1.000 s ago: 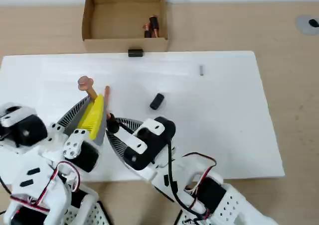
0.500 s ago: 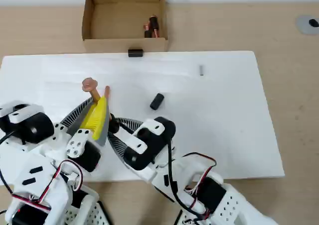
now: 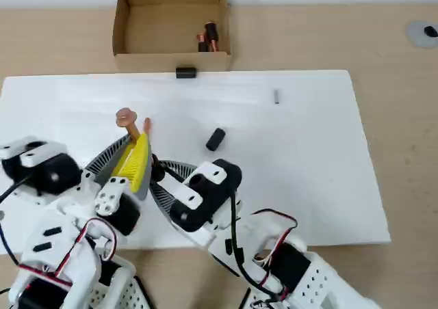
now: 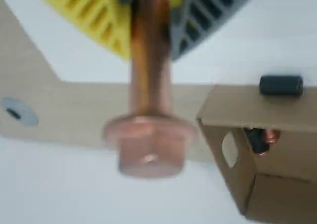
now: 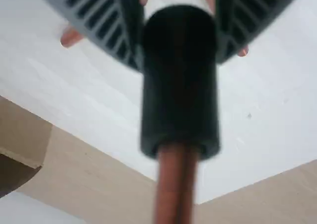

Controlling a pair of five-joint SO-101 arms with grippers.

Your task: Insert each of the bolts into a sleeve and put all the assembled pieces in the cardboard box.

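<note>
L gripper [image 3: 135, 139] clamped on bolt [image 3: 126, 119], R gripper [image 5: 179, 21] clamped on sleeve [image 5: 179, 85] (copper shaft [image 5: 173, 184] pokes out): keep axes aligned, push slow.

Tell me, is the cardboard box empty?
No, copper-and-black pieces lie inside the cardboard box.

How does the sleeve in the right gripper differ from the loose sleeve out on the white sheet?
The held sleeve is clamped in the right gripper, while the loose sleeve lies free on the white sheet with nothing touching it. The held sleeve has a copper bolt sticking out of one end; the loose sleeve shows no bolt. Both are short black cylinders.
</note>
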